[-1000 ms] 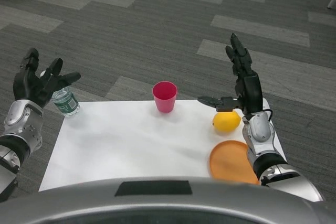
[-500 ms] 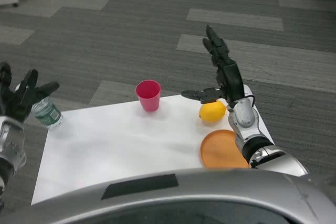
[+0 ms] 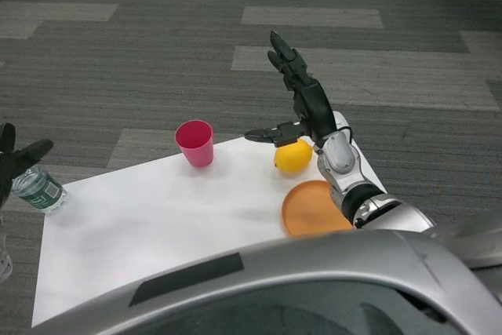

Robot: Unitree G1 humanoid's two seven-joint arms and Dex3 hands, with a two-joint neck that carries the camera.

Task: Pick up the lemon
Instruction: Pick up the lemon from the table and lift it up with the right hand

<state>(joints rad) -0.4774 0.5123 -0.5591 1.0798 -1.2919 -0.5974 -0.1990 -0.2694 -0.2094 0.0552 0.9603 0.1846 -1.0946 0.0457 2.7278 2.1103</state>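
**Right hand spread over the lemon**

The lemon (image 3: 292,155) lies on the white table (image 3: 157,225) near its far right edge, just beyond the orange plate (image 3: 312,209). The right hand (image 3: 298,103) hangs above it, fingers apart and holding nothing; its thumb seems to reach the lemon's top, though contact is unclear. The left hand (image 3: 14,162) waits at the left edge, fingers spread, beside 1 water bottle (image 3: 38,190). A pink cup (image 3: 194,142) stands upright farther left of the lemon.
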